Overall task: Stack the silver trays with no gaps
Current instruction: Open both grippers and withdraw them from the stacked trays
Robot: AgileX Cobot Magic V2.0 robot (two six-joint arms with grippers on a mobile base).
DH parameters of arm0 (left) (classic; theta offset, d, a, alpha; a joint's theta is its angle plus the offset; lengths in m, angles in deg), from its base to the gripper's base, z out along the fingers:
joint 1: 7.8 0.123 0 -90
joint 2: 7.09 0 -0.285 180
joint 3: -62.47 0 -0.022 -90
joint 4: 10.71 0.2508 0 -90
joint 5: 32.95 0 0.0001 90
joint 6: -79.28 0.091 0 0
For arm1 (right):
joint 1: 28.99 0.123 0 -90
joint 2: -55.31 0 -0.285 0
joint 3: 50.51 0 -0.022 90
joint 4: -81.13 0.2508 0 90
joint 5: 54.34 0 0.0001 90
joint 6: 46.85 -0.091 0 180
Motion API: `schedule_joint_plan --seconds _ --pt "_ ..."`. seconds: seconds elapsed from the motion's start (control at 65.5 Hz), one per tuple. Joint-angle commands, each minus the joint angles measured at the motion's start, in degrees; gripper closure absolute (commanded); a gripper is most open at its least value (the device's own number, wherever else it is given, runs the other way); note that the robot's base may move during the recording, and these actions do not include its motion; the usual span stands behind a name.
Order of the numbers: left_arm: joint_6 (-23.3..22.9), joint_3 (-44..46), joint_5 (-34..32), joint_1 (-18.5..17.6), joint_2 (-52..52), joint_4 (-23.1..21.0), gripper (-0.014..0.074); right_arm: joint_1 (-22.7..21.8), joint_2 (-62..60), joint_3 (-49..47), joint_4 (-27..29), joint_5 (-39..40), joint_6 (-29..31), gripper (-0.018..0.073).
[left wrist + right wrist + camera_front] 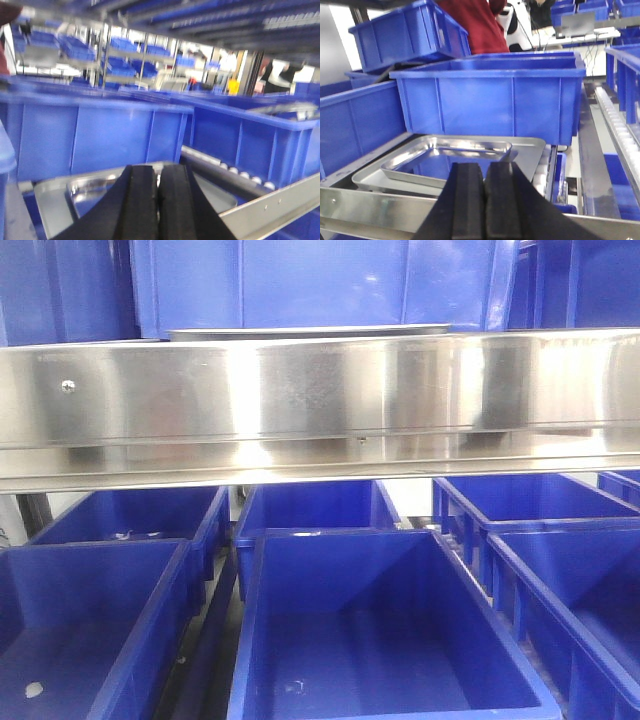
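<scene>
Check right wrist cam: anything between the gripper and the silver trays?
Only the brushed-steel shelf rail, crossing between the right gripper and the silver trays. Nothing else intervenes in the right wrist view.

A shelf fronted by a long brushed-steel rail (320, 390) spans the middle of the front view. On it, in the right wrist view, lie the silver trays (455, 157) at lower centre, the smaller shiny one tilted inside the larger flat one. Blue plastic bins (490, 97) stand just behind them on the same shelf, filling the middle and left of that frame.
</scene>
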Motion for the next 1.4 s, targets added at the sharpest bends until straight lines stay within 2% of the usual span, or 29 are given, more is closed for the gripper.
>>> schedule_joint_plan --seconds 0.0,0.504,0.565,0.672,0.733,0.809,0.931,1.069,1.191,1.389 --pt "0.1 0.0 -0.4 -0.2 -1.5 0.3 0.0604 0.0 -0.4 0.3 -0.7 0.8 0.4 0.0638" --pt "0.1 0.0 -0.4 -0.2 -2.0 0.3 0.0604 0.0 -0.4 1.2 -0.4 0.6 0.4 0.0638" --pt "0.1 0.0 -0.4 -0.2 -2.0 0.3 0.0604 -1.4 -0.7 2.9 1.7 1.6 -0.3 0.0638" --pt "0.1 0.0 -0.4 -0.2 -2.0 0.3 0.0604 -6.8 -2.9 8.5 11.5 7.1 -0.8 0.0638" --pt "0.1 0.0 -0.4 -0.2 -2.0 0.3 0.0604 -10.8 -4.8 12.5 11.5 11.4 3.8 0.0638" --pt "0.1 0.0 -0.4 -0.2 -2.0 0.3 0.0604 -16.3 -7.4 17.5 11.5 15.2 12.9 0.0638" --pt "0.1 0.0 -0.4 -0.2 -2.0 0.3 0.0604 -22.0 -11.6 23.8 12.8 15.4 15.0 0.0638" --pt "0.1 0.0 -0.4 -0.2 -2.0 0.3 0.0604 -23.3 -16.2 30.1 12.8 15.4 18.2 0.0638" --pt "0.1 0.0 -0.4 -0.2 -2.0 0.3 0.0604 -23.3 -21.0 34.2 12.8 15.4 18.5 0.0638" --pt "0.1 0.0 -0.5 -0.2 -2.0 0.3 0.0604 -23.4 -23.0 34.6 12.8 15.1 18.5 0.0638"
